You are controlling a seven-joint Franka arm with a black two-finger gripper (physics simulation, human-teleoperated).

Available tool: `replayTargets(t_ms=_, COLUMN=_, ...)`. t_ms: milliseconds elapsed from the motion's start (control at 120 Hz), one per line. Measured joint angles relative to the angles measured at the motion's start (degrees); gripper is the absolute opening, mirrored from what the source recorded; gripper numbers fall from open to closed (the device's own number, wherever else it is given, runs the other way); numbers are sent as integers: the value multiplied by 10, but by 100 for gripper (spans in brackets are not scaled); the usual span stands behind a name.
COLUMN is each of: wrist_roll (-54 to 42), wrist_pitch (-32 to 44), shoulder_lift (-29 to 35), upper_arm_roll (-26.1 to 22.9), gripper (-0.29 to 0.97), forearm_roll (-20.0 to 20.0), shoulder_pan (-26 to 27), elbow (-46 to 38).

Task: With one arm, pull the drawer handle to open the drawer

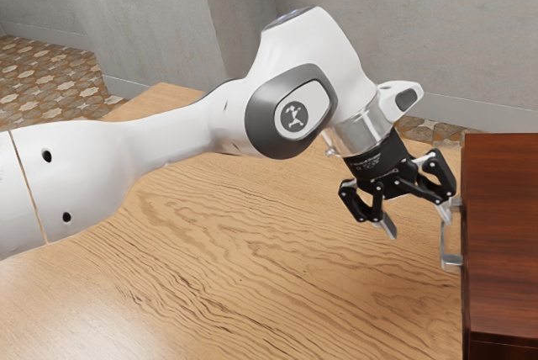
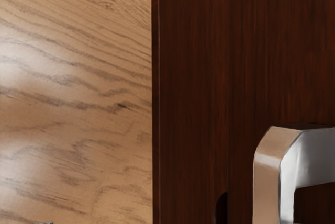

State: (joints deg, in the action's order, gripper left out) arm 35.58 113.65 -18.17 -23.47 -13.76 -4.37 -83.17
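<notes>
A dark red-brown wooden drawer cabinet (image 1: 501, 234) stands at the exterior view's right edge on the table. A silver bar handle (image 1: 451, 246) sticks out of its front face, lying level. My black gripper (image 1: 415, 218) hangs just in front of the handle's far end, open, its fingers spread wide. One fingertip (image 1: 444, 210) is at that end of the handle, while the other fingertip (image 1: 387, 225) stands clear over the table. In the wrist view the drawer front (image 2: 235, 67) is close, and the handle's bent end (image 2: 272, 171) is near the hand.
The light wooden table (image 1: 252, 276) stretches out under the arm, and shows in the wrist view as the table (image 2: 73, 103) beside the cabinet's edge. Grey walls and a tiled floor (image 1: 42, 74) lie behind.
</notes>
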Motion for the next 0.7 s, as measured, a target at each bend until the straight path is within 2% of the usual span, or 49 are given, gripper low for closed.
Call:
replayTargets(t_ms=383, wrist_roll=-9, wrist_pitch=-11, shoulder_lift=35, upper_arm_roll=1, gripper=47, forearm_roll=-6, shoulder_pan=-19, elbow=-42)
replayTargets(t_ms=700, wrist_roll=-29, wrist_pitch=-39, shoulder_lift=69, upper_arm_roll=30, gripper=46, forearm_roll=-24, shoulder_pan=-23, elbow=-67)
